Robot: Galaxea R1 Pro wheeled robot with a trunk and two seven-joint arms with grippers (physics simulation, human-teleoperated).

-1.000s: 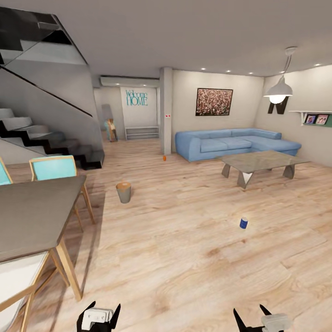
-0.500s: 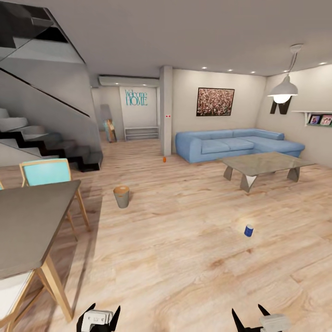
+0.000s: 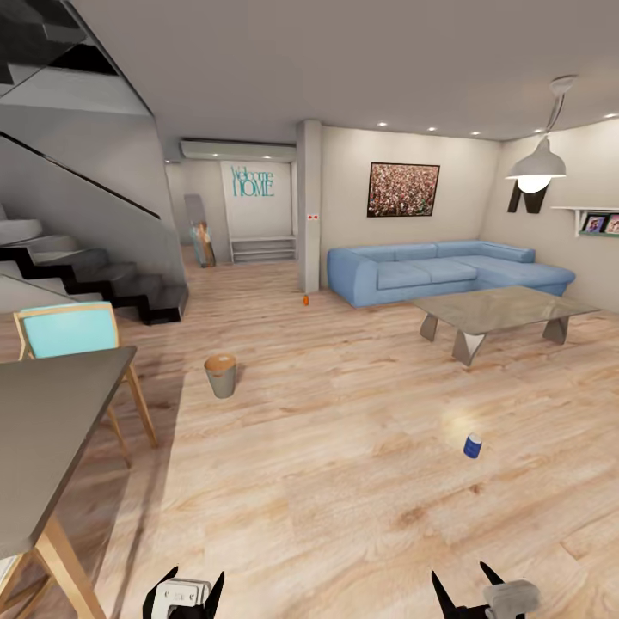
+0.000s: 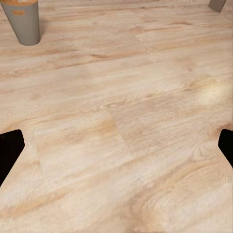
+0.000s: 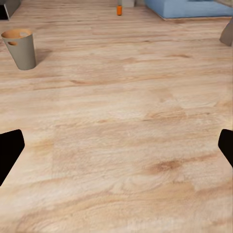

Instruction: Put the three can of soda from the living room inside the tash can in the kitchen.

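**Cans and bin on the living room floor, both jaws spread and empty**

In the head view a wide light wood plank floor (image 3: 344, 447) stretches ahead. A dark blue soda can (image 3: 472, 446) stands upright on it, ahead and to the right, short of the glass-topped coffee table (image 3: 503, 309). An orange soda can (image 3: 305, 300) stands far off, near the foot of a pillar (image 3: 309, 206) and just left of the blue sofa (image 3: 447, 268). The grey trash can (image 3: 221, 376) with its coppery inside stands upright on the floor ahead and to the left, well apart from both cans.

A grey dining table (image 3: 47, 430) and a turquoise chair (image 3: 69, 331) sit at the left, with a dark staircase (image 3: 94, 279) beyond them.

The left gripper (image 3: 183, 593) and the right gripper (image 3: 468, 593) hang low over bare planks, each with jaws spread and holding nothing. The right wrist view takes in the trash can (image 5: 20, 48) and the orange can (image 5: 119, 9); the left wrist view catches the trash can (image 4: 25, 24).
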